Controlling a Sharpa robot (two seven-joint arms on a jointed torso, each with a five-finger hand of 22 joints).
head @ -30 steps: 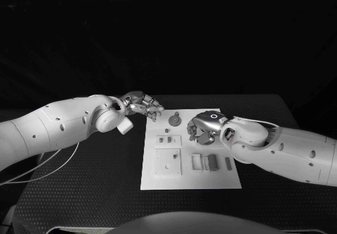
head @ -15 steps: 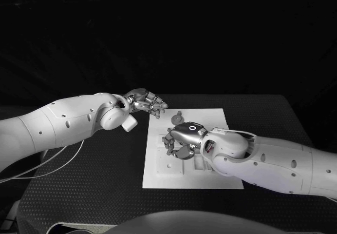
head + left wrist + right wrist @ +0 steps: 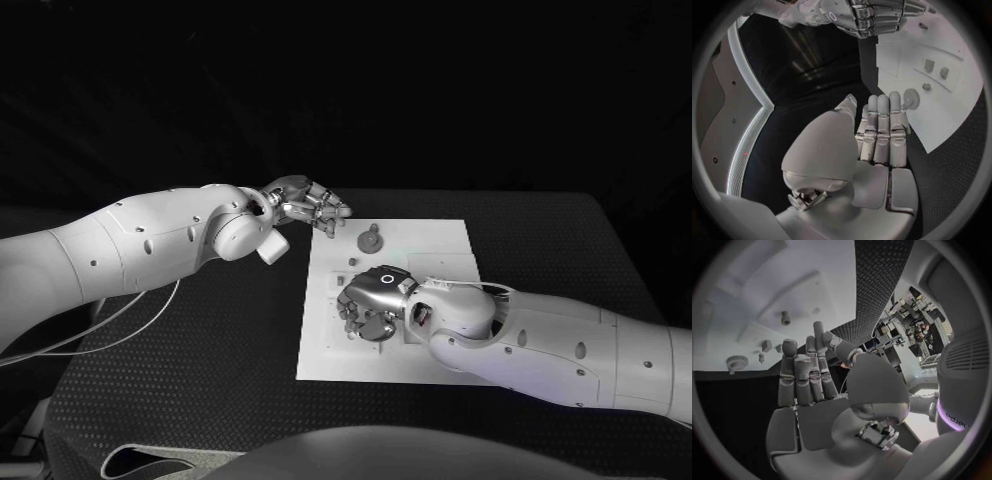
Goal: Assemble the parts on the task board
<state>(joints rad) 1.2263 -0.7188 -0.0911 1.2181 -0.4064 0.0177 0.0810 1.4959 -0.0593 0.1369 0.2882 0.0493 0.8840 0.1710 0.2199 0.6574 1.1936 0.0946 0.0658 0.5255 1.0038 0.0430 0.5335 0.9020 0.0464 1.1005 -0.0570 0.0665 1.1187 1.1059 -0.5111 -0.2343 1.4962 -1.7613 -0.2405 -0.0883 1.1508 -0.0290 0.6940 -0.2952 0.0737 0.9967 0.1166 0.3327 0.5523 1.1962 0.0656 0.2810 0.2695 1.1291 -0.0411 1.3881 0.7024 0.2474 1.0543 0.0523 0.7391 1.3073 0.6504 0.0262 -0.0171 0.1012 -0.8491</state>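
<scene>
We see the white task board [image 3: 433, 240] lying flat in the middle of the black tabletop [image 3: 202, 380], with small grey parts standing on it, among them a round part [image 3: 371, 240] near its far edge. Our left hand [image 3: 306, 207] hovers off the board's far left corner, fingers straight, side by side, holding nothing. Our right hand [image 3: 369, 305] hangs over the board's left half, fingers curled, holding a small grey part.
</scene>
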